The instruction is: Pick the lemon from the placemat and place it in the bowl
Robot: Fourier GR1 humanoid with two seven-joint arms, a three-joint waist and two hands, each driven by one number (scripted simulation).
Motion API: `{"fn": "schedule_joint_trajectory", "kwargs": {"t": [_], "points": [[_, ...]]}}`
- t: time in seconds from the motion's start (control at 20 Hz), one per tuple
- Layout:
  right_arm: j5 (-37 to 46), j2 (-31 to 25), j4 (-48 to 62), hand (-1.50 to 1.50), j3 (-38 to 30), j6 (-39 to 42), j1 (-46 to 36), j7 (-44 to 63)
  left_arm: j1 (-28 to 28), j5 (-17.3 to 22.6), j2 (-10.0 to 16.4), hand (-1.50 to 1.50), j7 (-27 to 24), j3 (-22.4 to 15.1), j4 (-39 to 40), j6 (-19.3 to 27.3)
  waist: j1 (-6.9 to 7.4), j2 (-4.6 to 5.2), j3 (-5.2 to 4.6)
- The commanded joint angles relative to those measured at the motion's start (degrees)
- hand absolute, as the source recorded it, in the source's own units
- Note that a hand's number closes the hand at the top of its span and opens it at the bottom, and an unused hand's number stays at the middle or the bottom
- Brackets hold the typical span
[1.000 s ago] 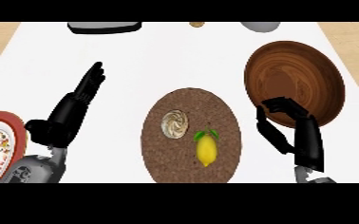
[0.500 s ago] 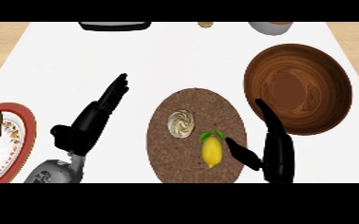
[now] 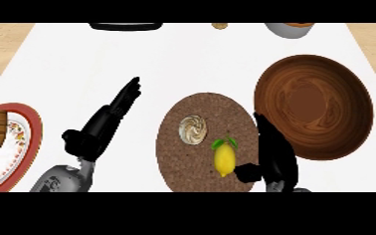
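**A:** The right hand (image 3: 277,155): where does it show, and how are its fingers?

**B:** At the lower right of the frame, straddling the right edge of the placemat (image 3: 182,165) and the lower left rim of the wooden bowl (image 3: 283,82). Its fingers lie straight and together, pointing up the frame. The thumb sticks out to the left. Nothing is in its grasp.

**A:** And the lemon (image 3: 224,160)?

**B:** On the placemat, in its lower right part, leaves toward the top. The thumb's tip is just beside the lemon's lower right end; I cannot tell whether they touch.

**A:** Anything else on the mat?

**B:** A pale, swirled round thing (image 3: 194,128), up and left of the lemon, apart from it.

**A:** The left hand (image 3: 99,129)?

**B:** Left of centre, over the white counter (image 3: 183,64), fingers straight and slanting toward the upper right, holding nothing. Its grey forearm (image 3: 62,179) comes in from the lower left.

**A:** The edges?

**B:** A red-rimmed plate (image 3: 34,134) is cut off by the left edge. Along the top are a dark object (image 3: 126,26), a small tan thing (image 3: 219,26) and a grey dish (image 3: 288,30), all partly out of frame.
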Motion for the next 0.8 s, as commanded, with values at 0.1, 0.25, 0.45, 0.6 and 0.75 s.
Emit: {"fn": "schedule_joint_trajectory", "kwargs": {"t": [0.1, 0.25, 0.45, 0.6, 0.75], "points": [[-5.4, 9.4, -2.8, -1.50, 1.6, 18.8, -7.3, 22.2, -1.9, -0.5, -0.7, 0.00, 1.3, 0.2, 0.7, 0.3, 0.36, -0.05, 0.29], [-11.0, 10.3, -3.2, -1.50, -3.1, 25.3, -11.4, 25.6, -2.5, -0.3, -1.1, 0.00, 0.0, 0.8, 1.5, -0.2, -0.09, 0.11, 0.28], [-11.5, 12.2, 1.5, -1.50, -3.8, 24.0, -14.9, 27.9, -2.3, 0.4, -0.2, 0.00, -0.9, 2.1, 2.8, -1.8, 0.00, 0.10, 0.33], [-12.8, 12.2, 4.1, -1.50, -3.5, 23.7, -15.7, 27.9, -1.1, -0.5, -1.4, 0.00, -2.5, 1.4, 3.7, -1.2, -0.03, 0.09, 0.36], [-11.8, 12.3, 4.9, -1.50, -3.6, 24.4, -17.5, 27.9, -0.8, -0.3, -1.0, 0.00, 0.6, 0.8, 0.9, -1.2, 0.07, -0.29, 0.37]]}}
